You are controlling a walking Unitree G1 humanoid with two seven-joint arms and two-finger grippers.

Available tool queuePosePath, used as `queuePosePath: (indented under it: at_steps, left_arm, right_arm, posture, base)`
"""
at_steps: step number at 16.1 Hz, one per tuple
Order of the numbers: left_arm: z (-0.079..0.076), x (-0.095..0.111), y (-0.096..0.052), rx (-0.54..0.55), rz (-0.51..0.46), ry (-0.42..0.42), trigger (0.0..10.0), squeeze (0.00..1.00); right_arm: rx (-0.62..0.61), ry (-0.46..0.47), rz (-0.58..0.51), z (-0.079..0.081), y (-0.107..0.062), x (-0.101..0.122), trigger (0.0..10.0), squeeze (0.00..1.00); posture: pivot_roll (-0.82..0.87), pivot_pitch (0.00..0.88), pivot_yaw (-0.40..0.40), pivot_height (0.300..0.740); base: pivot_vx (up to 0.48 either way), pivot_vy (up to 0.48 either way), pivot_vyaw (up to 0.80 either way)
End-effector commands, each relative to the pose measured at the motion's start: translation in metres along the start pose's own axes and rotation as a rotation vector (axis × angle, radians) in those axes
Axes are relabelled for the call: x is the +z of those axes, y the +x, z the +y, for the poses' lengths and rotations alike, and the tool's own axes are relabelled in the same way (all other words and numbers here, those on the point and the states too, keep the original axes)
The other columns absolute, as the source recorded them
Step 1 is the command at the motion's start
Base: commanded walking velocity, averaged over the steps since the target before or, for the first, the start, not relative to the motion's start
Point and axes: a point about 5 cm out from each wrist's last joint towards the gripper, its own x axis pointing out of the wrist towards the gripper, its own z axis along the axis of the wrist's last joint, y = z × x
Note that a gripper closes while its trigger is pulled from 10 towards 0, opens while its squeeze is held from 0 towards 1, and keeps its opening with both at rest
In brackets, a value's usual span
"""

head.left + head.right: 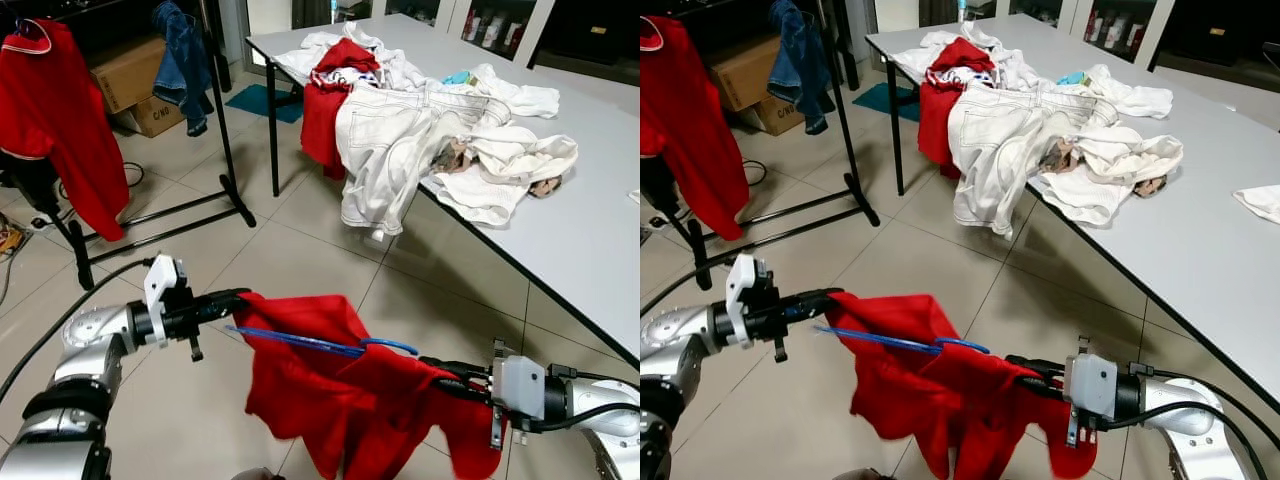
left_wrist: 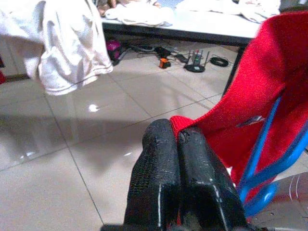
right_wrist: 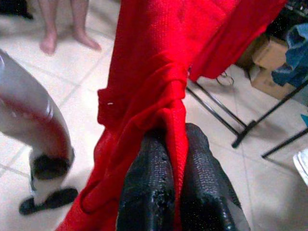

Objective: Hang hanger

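Note:
A red garment (image 1: 340,390) hangs between my two grippers above the tiled floor, with a blue hanger (image 1: 310,343) lying across its top. My left gripper (image 1: 238,297) is shut on the garment's left edge; in the left wrist view the black fingertips (image 2: 180,159) pinch red cloth beside the blue hanger (image 2: 262,154). My right gripper (image 1: 440,372) is shut on a bunched fold at the right; its pads (image 3: 166,178) clamp the red cloth (image 3: 163,82). A black clothes rack (image 1: 225,130) stands at the back left.
A red shirt (image 1: 55,110) and a denim piece (image 1: 183,60) hang on the rack. A grey table (image 1: 590,210) on the right carries a heap of white and red clothes (image 1: 420,120). Cardboard boxes (image 1: 130,80) sit behind the rack. A person's bare feet (image 3: 67,33) stand nearby.

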Motion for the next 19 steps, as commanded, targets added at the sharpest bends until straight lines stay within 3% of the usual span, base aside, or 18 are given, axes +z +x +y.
queuePosePath:
  at_steps: [1, 5, 6, 11, 15, 19]
  left_arm:
    - [0.003, 0.007, 0.003, -0.023, -0.005, 0.023, 0.0, 0.0]
    - [0.001, 0.01, 0.01, -0.072, -0.014, 0.034, 0.0, 0.0]
    - [0.0, 0.011, 0.013, -0.09, -0.013, 0.038, 0.0, 0.0]
    - [-0.004, 0.008, 0.021, -0.118, -0.001, 0.042, 0.0, 0.0]
    - [-0.007, 0.009, 0.037, -0.15, -0.014, 0.05, 0.0, 0.0]
    - [-0.011, 0.014, 0.056, -0.149, -0.06, 0.066, 0.0, 0.0]
  right_arm:
    - [-0.013, -0.048, 0.028, -0.006, 0.0, 0.001, 0.0, 0.0]
    - [-0.004, -0.12, 0.141, -0.006, 0.006, -0.005, 0.0, 0.0]
    - [0.0, -0.14, 0.211, -0.008, 0.009, -0.009, 0.0, 0.0]
    - [0.024, -0.131, 0.31, -0.012, 0.019, -0.008, 0.0, 0.0]
    - [-0.044, -0.008, 0.382, -0.023, 0.034, -0.009, 0.0, 0.0]
    - [-0.127, 0.223, 0.336, -0.028, 0.046, -0.004, 0.0, 0.0]
  posture:
    - [-0.06, 0.0, 0.006, 0.74]
    - [-0.06, 0.0, 0.008, 0.74]
    - [-0.07, 0.0, 0.011, 0.74]
    - [-0.07, 0.0, 0.018, 0.74]
    - [-0.08, 0.0, 0.02, 0.74]
    - [-0.08, 0.0, 0.023, 0.74]
  base:
    - [0.0, 0.0, 0.0]
    - [0.0, 0.0, 0.0]
    - [0.0, 0.0, 0.0]
    - [0.0, 0.0, 0.0]
    - [0.0, 0.0, 0.0]
    - [0.0, 0.0, 0.0]
